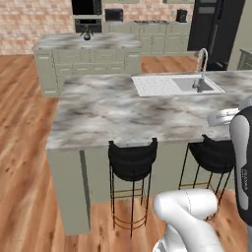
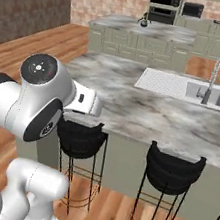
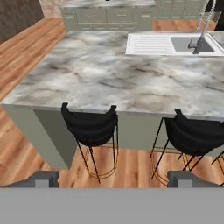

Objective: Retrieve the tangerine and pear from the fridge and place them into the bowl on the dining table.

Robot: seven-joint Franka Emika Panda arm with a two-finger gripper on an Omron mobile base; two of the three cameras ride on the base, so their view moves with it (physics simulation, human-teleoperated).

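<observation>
The table (image 1: 123, 113), marble-topped, is laid lengthwise across the view, with at least 3 stools (image 3: 90, 127) tucked under. The fridge (image 1: 215, 29) is seen behind. The gripper (image 3: 113, 178) is spread wide, empty.

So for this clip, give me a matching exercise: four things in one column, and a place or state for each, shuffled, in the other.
Things:
1. fridge
2. faucet
3. stools
4. tool

Places or states:
A. tucked under the near edge of the dining table
B. open, holding nothing
C. at the sink set in the marble top
D. far back right in the left base view, doors shut

Pairs: 1-D, 2-C, 3-A, 4-B
</observation>
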